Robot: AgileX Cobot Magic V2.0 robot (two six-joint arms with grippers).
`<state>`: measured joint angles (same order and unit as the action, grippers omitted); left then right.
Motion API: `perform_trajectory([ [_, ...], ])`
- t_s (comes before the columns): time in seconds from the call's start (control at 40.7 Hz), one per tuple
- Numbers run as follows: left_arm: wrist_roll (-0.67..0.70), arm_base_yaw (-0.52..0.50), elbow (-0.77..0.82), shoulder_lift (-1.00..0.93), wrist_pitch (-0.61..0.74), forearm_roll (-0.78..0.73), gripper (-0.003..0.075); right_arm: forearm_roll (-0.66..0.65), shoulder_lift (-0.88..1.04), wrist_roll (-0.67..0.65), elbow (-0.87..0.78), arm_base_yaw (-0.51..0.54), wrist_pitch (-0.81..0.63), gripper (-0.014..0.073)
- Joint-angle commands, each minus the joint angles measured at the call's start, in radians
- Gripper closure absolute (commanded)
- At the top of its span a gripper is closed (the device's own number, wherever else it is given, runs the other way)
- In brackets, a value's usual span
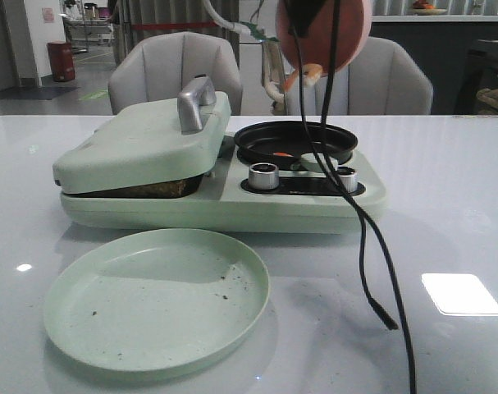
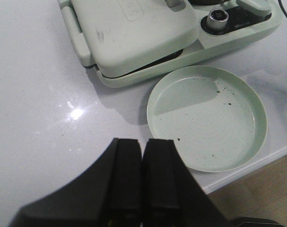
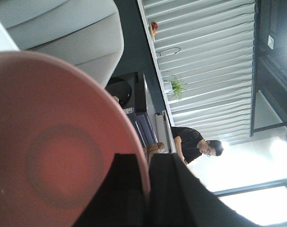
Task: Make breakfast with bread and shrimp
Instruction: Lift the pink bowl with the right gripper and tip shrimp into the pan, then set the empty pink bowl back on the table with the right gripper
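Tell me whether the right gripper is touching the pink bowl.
Touching. The right wrist view shows the right gripper with its fingers closed on the pink bowl's rim.

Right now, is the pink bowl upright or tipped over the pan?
Tipped. The pink bowl, pinched at its rim by the right gripper, shows its base, with shrimp dropping toward the black pan.

An office-like lab space: a glossy white worktop point(image 1: 462, 189) with grey upholstered chairs point(image 1: 173, 61) behind, and a corridor with a red bin point(image 1: 61, 61) at upper left.
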<state>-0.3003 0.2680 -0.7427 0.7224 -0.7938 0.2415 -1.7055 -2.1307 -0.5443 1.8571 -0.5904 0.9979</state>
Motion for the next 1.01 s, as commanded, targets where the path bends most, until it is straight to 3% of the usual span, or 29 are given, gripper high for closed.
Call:
perform_trajectory([
  [0.0,0.008,0.008,-0.027,-0.005,0.068,0.016,0.0619,-0.093,0.073,-0.02,0.036,0.001,0.02,0.055],
  [0.196,0.008,0.008,-0.027,-0.005,0.07,0.016,0.0619,-0.044,0.075,-0.06,0.036,-0.002,0.06,0.055],
  [0.27,0.008,0.008,-0.027,-0.005,0.07,0.016,0.0619,0.089,0.097,-0.057,0.036,-0.002,0.121,0.055],
  [0.393,0.008,0.008,-0.027,-0.005,0.07,0.016,0.0619,0.42,0.202,-0.053,-0.015,0.027,0.141,0.055],
  [0.638,0.008,0.008,-0.027,-0.005,0.07,0.016,0.0619,0.861,0.508,-0.032,-0.454,0.258,-0.134,0.055],
  [0.81,0.008,0.008,-0.027,-0.005,0.07,0.016,0.0619,1.295,0.627,0.241,-0.67,0.537,-0.264,0.055],
  [0.982,0.008,0.008,-0.027,-0.005,0.068,0.016,0.0619,1.694,0.626,0.557,-0.791,0.717,-0.33,0.055],
])
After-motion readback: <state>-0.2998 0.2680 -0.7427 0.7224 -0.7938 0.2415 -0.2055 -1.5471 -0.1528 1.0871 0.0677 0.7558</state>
